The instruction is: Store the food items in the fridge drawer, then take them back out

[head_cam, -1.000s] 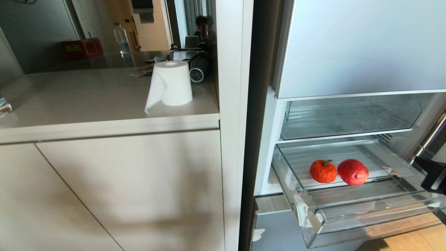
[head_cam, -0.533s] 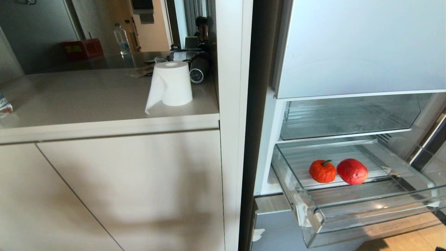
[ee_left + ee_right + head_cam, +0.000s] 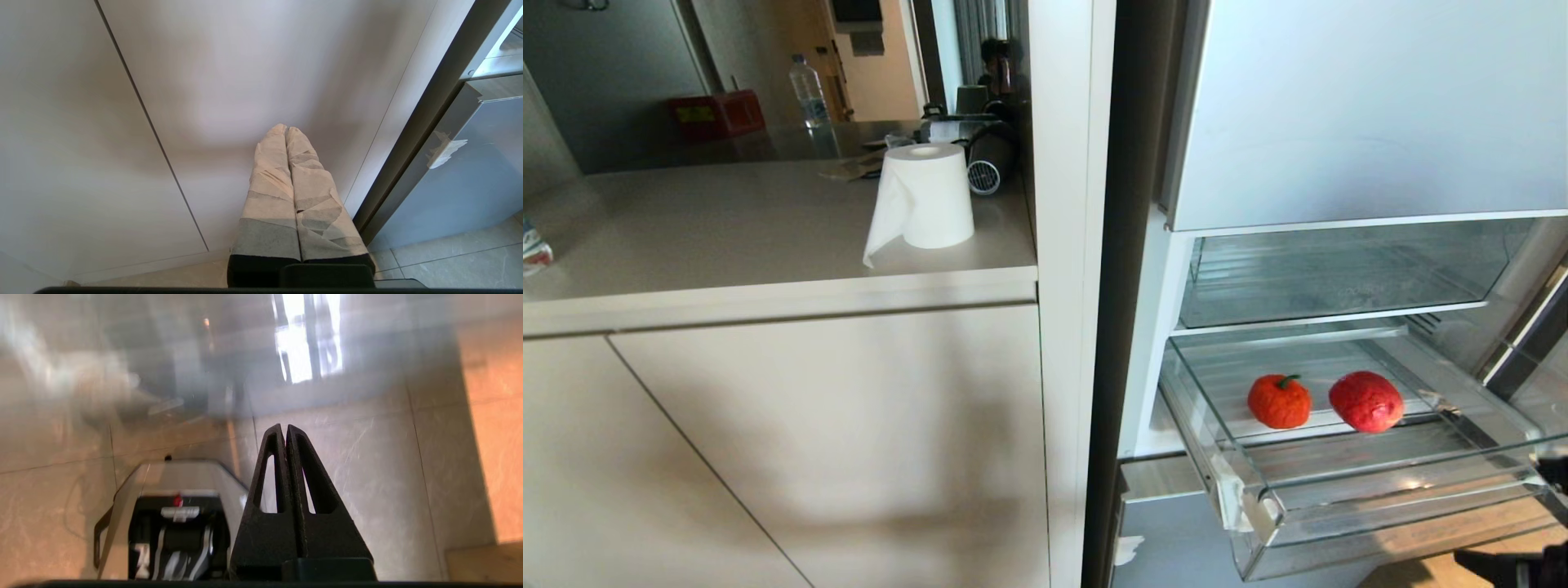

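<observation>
The fridge drawer (image 3: 1347, 482) stands pulled out at the right of the scene, below the upper clear bin (image 3: 1339, 273). Both food items lie inside on the ribbed bottom: the orange-red fruit with the green stem (image 3: 1280, 401) to the left, the red fruit (image 3: 1366, 401) just beside it to the right, apart from the walls.

Expect the round fruits to roll if you bump the drawer; the red one could run against the right wall. A clear front wall is hard to judge, so a low approach may strike it.

The right gripper (image 3: 284, 433) points at the floor, its prongs pressed together, holding nothing. The left gripper (image 3: 286, 130) is parked near the cabinet door (image 3: 204, 81), likewise closed and empty.
</observation>
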Robot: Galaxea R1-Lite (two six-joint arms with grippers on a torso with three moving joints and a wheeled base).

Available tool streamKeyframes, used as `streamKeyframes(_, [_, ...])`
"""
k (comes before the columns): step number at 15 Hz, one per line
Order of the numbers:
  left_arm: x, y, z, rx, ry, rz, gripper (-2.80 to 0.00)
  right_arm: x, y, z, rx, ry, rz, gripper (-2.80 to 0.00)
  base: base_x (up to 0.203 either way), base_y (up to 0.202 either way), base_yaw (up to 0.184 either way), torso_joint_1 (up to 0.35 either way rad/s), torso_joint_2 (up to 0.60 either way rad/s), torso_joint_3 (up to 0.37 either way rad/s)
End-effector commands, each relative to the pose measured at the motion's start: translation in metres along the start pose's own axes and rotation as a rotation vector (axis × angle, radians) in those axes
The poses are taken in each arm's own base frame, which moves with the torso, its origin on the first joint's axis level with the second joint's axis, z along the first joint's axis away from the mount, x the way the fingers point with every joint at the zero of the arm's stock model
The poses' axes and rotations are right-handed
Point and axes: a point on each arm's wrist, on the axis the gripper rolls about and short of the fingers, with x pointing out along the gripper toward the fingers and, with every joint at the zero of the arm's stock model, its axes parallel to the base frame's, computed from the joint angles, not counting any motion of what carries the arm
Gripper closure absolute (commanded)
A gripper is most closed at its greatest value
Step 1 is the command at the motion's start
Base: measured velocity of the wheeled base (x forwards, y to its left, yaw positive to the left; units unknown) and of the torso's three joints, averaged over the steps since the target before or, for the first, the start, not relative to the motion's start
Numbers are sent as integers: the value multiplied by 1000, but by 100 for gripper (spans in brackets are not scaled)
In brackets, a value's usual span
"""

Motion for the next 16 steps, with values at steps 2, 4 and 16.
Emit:
streamKeyframes(2, [0, 0, 0, 0, 1, 1, 0, 72, -5, 31, -2, 97, 16, 0, 0, 0, 0, 0, 0, 0])
streamKeyframes(4, [0, 0, 0, 0, 1, 0, 0, 112, -3, 57, 0, 0, 80, 0, 0, 0, 0, 0, 0, 0])
streamKeyframes(16, [0, 0, 0, 0, 1, 1, 0, -52, 14, -18, 4, -509, 270, 0, 0, 0, 0, 0, 0, 0])
